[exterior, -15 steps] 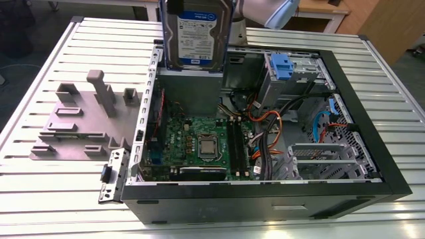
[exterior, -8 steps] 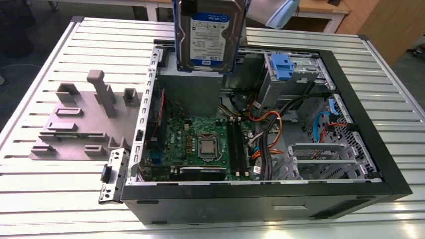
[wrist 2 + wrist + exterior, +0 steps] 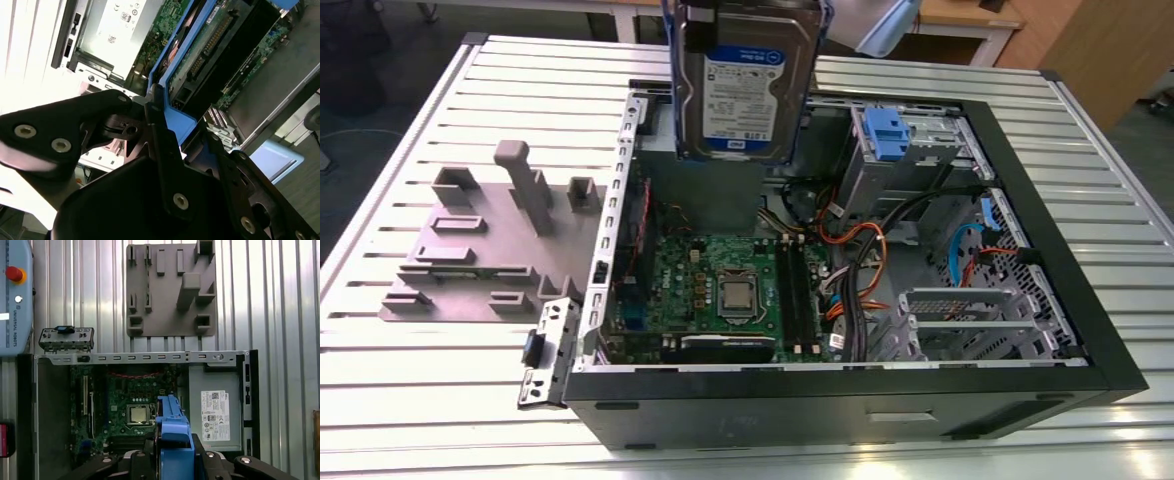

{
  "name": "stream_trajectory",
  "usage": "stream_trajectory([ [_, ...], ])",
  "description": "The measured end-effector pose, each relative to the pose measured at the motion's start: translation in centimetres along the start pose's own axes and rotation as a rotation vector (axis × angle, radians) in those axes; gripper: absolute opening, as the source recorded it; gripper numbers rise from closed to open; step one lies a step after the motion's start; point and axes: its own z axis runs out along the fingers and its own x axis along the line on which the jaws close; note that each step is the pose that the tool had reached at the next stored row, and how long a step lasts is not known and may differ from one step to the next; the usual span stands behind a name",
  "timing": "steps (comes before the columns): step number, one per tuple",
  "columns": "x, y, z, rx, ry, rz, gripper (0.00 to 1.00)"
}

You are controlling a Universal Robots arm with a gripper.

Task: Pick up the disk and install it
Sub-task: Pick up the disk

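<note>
disk [image 3: 744, 90], flat silver rectangular drive, white-and-blue label, blue plastic bracket: top centre of exterior view, long axis vertical, above open black computer case [image 3: 854, 390] on ribbed metal desk [image 3: 400, 400]. black tool [image 3: 175, 125] clamped on bracket end; disk hangs straight below tool, not yet seated.

The disk [image 3: 744, 90] is running off the exterior view's upper edge (top end lost), hiding part of the computer case [image 3: 854, 400]
</note>
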Motion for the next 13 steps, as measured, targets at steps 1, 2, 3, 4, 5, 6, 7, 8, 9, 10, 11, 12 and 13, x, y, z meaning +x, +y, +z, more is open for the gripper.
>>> stream_trajectory([
  [1,0.09,-0.15,0.02,0.0,0.0001,0.0,0.36],
  [2,0.14,-0.33,0.05,0.0001,0.0003,0.0,0.36],
  [3,0.16,-0.66,0.06,0.0,0.0007,0.0,0.36],
  [4,0.16,-1.1,0.08,0.0001,0.0009,0.0,0.36],
  [5,0.15,-1.55,0.1,0.0001,0.001,0.0,0.36],
  [6,0.12,-2.0,0.11,0.0,0.0013,0.0,0.36],
  [7,0.1,-2.44,0.13,0.0,0.0017,0.0,0.36],
  [8,0.08,-2.9,0.16,0.0,0.0021,0.0,0.36],
  [9,0.07,-3.35,0.18,0.0001,0.0025,0.0,0.36],
  [10,0.05,-3.79,0.2,0.0001,0.0031,0.0,0.36],
  [11,0.02,-4.27,0.21,0.0001,0.0036,0.0,0.36],
  [12,0.0,-4.73,0.21,0.0002,0.0038,0.0,0.36],
  [13,-0.01,-5.14,0.21,0.0002,0.004,0.0,0.36],
])
